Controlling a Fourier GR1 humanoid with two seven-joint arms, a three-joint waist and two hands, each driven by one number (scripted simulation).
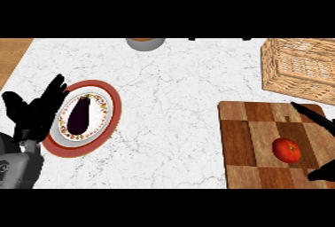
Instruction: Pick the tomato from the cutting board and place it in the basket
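**Open right hand brackets the tomato on the board**

The tomato point(286, 150) lies on the board point(248, 146), toward its right side and apart from every edge. It is small, round and smooth-skinned. I judge it light, with a skin that could slip between hard fingers and flesh that would bruise if squeezed. Being round, it may roll if nudged from one side only. The safest hold looks to be across its widest part, with fingers on the far side and thumb on the near side, closing evenly from both.

The right hand point(317, 117) enters from the view's right edge, and most of it lies outside the view. One long straight finger slants over the board's far right part, beyond the tomato. A dark tip, likely the thumb, shows at the board's near right edge. The hand is spread and holds nothing. Neither visible part touches the tomato, which sits level with the gap between them. The palm cannot be seen.

The basket point(297, 66) stands on the desk point(170, 111) just beyond the board's far right corner, so the carry should be short. The left hand point(33, 116) rests open at the view's left edge, fingers up, beside a plate point(114, 106) bearing an eggplant point(79, 116).
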